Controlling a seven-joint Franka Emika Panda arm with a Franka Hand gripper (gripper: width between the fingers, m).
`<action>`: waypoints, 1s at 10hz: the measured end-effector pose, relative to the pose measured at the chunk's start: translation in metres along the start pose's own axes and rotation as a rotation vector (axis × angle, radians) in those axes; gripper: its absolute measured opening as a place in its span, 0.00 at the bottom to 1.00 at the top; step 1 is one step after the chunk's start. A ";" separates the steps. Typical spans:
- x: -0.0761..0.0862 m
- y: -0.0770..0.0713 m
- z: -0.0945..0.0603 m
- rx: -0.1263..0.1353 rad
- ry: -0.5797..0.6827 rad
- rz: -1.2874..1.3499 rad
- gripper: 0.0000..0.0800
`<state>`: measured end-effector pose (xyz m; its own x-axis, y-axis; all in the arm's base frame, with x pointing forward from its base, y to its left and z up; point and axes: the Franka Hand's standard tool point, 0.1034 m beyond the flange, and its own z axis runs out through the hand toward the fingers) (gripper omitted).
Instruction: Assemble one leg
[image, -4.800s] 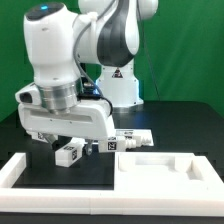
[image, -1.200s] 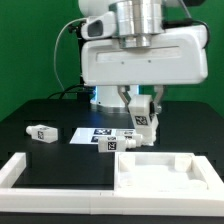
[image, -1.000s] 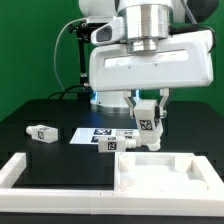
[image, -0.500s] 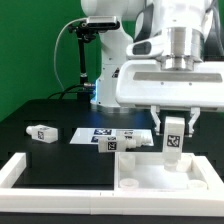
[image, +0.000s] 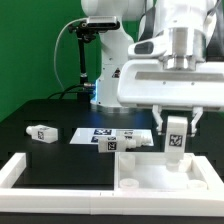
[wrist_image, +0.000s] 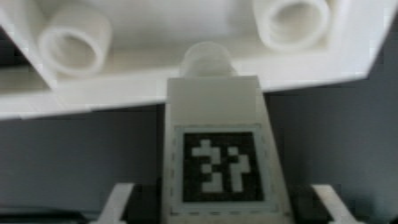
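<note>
I see a white leg (image: 176, 140) with a black-and-white tag (wrist_image: 215, 162), a white panel (image: 150, 180), a black table (image: 25, 112), a green backdrop (image: 30, 50), and a white marker board (image: 88, 131) printed with black-and-white squares.

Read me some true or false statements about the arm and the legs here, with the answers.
The gripper holds a leg upright. True.
On the black table, at the exterior view's left, lies another leg. True.
The held leg hangs over bare table. False: it is over the white panel.
The held leg's tag is hidden from the wrist view. False: the tag faces it.
</note>
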<state>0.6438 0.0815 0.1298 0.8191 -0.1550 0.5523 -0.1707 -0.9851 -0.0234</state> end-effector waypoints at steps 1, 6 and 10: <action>-0.005 -0.011 0.001 0.012 -0.001 0.019 0.36; -0.036 -0.032 0.018 0.008 -0.027 0.010 0.36; -0.031 -0.034 0.027 0.006 0.007 -0.004 0.36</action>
<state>0.6391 0.1176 0.0914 0.8161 -0.1509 0.5579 -0.1643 -0.9861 -0.0264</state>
